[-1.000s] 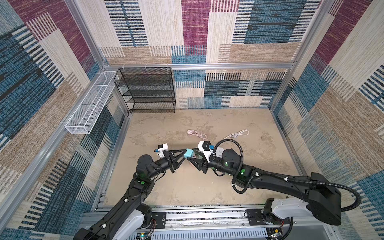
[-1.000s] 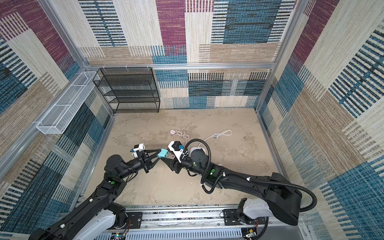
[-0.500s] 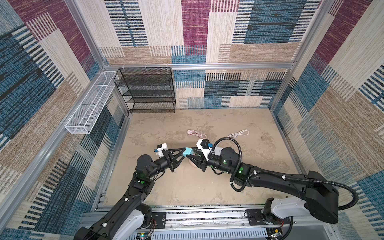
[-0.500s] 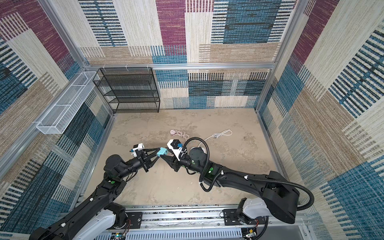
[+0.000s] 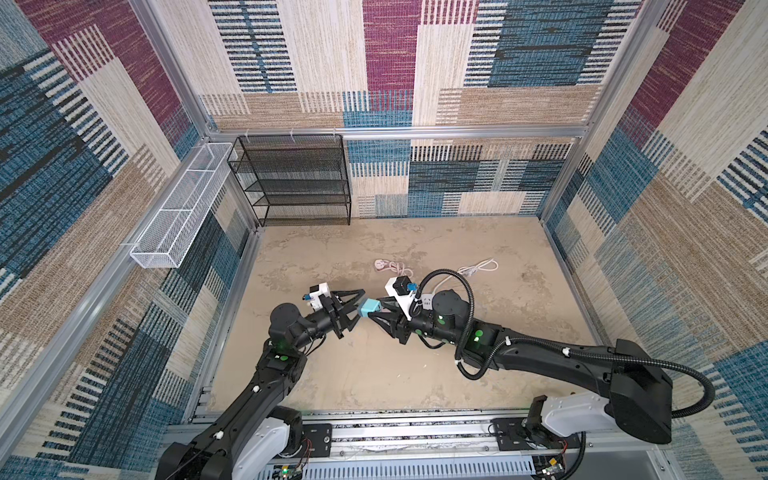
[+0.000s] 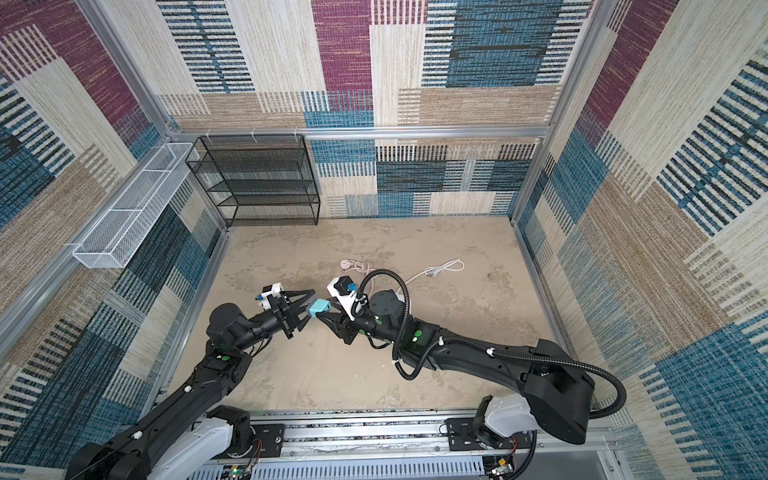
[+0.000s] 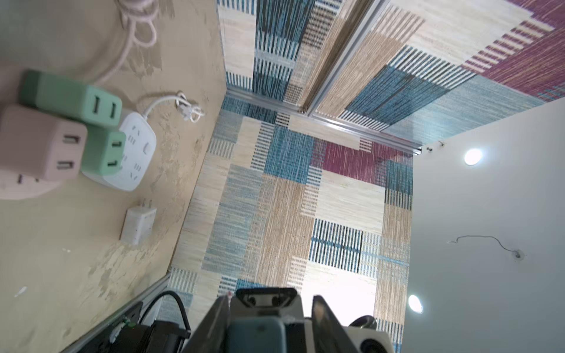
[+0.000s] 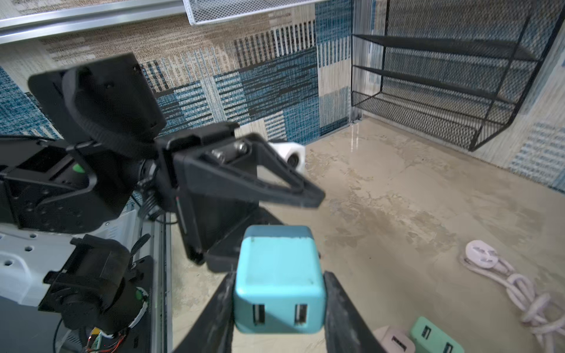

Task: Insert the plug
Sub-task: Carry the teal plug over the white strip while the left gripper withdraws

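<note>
Gripping the blue plug (image 8: 278, 275) by its flat sides, your right tool (image 5: 376, 312) was clamped on it above the desk (image 5: 374, 374); your left tool (image 5: 360, 306) stood apart, just beside it. Looked light, rigid, smooth-shelled, probably slippery: hold mid-body.

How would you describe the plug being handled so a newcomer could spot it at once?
Over the sandy tabletop, find the front middle, where the left gripper and right gripper meet tip to tip. Clamped in the right one, off the surface, is a small cube charger. It is the only light-blue one; the green chargers, pink charger and white charger are at table level.
</note>
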Motion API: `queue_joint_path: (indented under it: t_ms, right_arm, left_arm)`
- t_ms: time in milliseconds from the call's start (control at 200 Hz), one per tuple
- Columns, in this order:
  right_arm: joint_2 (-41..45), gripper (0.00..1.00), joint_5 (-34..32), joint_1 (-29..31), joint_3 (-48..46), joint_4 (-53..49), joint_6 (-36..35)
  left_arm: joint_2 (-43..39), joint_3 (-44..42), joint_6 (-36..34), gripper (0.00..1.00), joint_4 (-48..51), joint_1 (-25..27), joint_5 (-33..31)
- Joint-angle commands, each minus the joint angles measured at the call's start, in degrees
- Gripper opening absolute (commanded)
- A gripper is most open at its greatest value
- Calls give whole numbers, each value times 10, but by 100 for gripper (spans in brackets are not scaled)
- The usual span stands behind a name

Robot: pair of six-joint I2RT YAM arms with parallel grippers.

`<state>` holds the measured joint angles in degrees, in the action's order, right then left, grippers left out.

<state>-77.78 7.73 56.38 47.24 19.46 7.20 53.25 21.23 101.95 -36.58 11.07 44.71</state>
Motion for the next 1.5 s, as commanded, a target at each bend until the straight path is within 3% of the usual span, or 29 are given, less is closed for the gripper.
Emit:
queue_joint_path:
  t_ms: [0, 80, 185, 300, 416, 666, 746, 846, 957, 1077, 1262, 1497]
  right_arm:
    - [13, 0, -27, -6, 5, -60, 49]
    - [21, 0, -59, -9, 14, -103, 77]
    - [20, 0, -122, -19, 67, -221, 152]
    - [7, 0, -170, -29, 151, -364, 206]
    - [-15, 0, -198, -53, 231, -481, 255]
    - [-24, 0, -164, -121, 306, -586, 316]
    - [-30, 0, -162, -137, 318, -607, 320]
    - [-47, 0, -147, -154, 336, -638, 315]
    - [-96, 0, -126, -168, 368, -693, 270]
    - [-166, 0, -167, -171, 405, -765, 248]
    - [-188, 0, -180, -171, 399, -748, 259]
    - [-221, 0, -164, -174, 403, -741, 264]
  left_arm:
    - [6, 26, -88, 54, 86, -33, 63]
    - [16, 54, -142, 56, 143, -47, 76]
    - [18, 118, -275, 56, 315, -54, 67]
    - [21, 222, -470, 54, 585, -54, -28]
    - [25, 291, -574, 53, 701, -54, -120]
    - [-2, 300, -645, 46, 733, -27, -218]
    - [-5, 310, -669, 44, 752, 23, -284]
    - [10, 339, -710, 43, 789, 125, -389]
    - [35, 349, -761, 42, 789, 209, -407]
    - [58, 352, -792, 42, 803, 274, -464]
    - [57, 350, -782, 42, 813, 298, -522]
    - [77, 339, -770, 42, 777, 302, -478]
